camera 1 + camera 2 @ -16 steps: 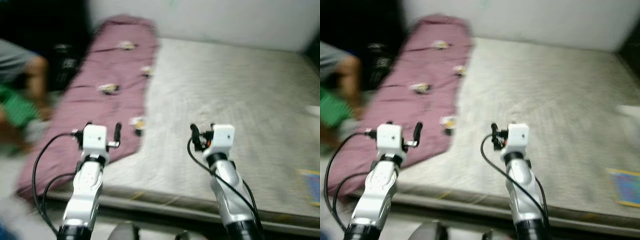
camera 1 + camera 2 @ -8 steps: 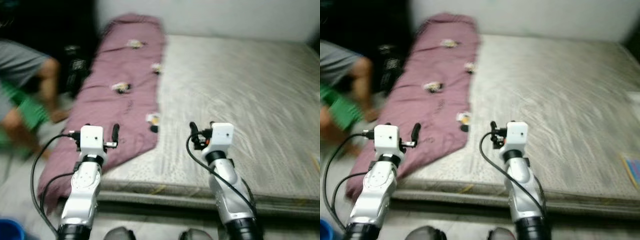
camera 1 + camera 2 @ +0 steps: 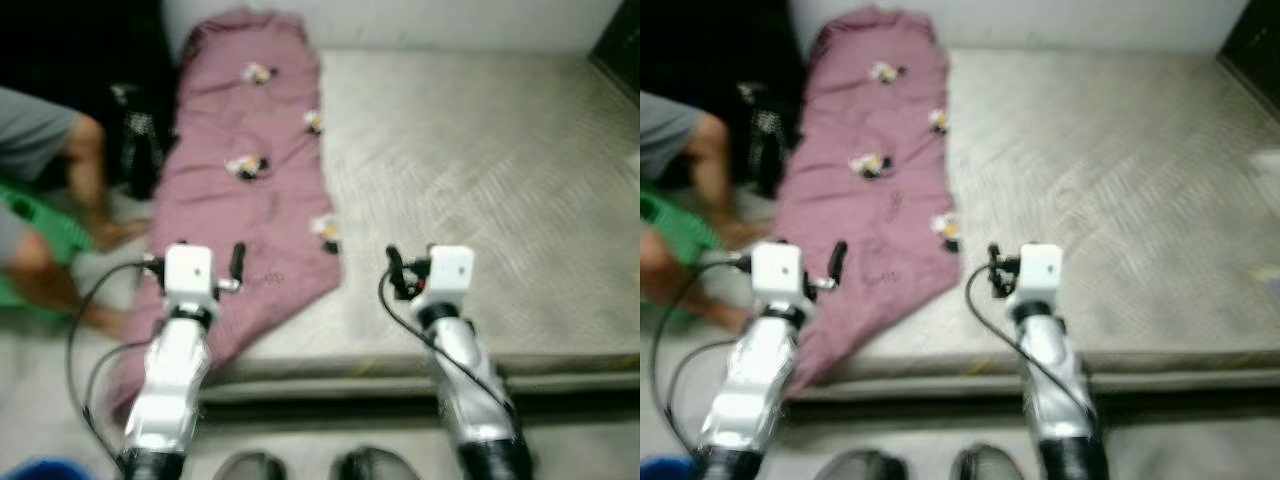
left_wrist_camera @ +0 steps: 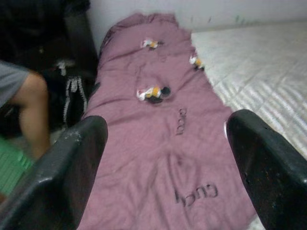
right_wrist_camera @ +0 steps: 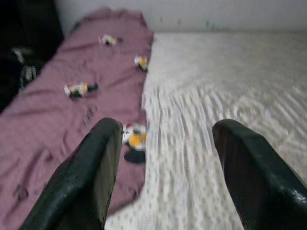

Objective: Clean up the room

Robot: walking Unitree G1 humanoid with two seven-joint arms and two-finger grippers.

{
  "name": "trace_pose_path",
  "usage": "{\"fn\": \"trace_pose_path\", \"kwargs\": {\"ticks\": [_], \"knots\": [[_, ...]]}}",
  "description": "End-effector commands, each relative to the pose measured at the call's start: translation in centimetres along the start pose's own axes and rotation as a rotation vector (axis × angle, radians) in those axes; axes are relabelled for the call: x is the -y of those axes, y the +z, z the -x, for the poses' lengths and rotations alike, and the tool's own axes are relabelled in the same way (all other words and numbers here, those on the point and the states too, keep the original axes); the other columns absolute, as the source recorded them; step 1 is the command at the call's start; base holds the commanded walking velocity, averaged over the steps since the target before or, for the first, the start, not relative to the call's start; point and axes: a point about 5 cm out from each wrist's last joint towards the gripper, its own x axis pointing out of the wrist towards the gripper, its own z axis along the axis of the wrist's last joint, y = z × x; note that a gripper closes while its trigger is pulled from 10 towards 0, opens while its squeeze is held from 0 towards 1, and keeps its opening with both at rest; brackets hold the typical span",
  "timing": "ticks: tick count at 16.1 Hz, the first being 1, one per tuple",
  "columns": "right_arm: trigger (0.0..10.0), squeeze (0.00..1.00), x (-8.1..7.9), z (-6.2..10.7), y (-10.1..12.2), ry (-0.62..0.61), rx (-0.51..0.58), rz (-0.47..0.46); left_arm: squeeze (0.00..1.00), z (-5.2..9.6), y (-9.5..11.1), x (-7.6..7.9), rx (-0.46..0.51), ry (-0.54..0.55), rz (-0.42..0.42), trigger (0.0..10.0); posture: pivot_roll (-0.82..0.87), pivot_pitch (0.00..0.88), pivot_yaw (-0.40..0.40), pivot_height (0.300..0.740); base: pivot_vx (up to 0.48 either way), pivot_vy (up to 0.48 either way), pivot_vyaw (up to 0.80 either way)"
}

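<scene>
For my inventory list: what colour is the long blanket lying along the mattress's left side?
Dusty purple-pink blanket with small printed figures and dark lettering; the left wrist view shows it best.

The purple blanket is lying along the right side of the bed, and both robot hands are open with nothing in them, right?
Not quite. The purple blanket lies along the left side of the bed, as the left eye view shows. The left gripper and right gripper are open and empty.
</scene>
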Motion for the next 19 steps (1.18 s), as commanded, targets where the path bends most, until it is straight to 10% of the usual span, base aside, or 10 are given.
{"fn": "trace_pose_path", "kwargs": {"ticks": [1, 19], "knots": [[10.0, 0.0, 0.2, 0.0, 0.0, -0.017, -0.006, -0.006, 0.0, 0.3, -0.1, -0.4, -0.001, -0.002, -0.016, 10.0, -0.01, 0.071, -0.011, 0.74, 0.0, 0.45, 0.0], [10.0, 0.0, 0.3, 0.0, -0.3, -0.03, -0.024, -0.009, 0.0, 1.0, -0.2, -0.8, -0.005, 0.01, 0.01, 10.0, -0.01, 0.066, -0.01, 0.74, 0.0, 0.094, -0.33]]}}
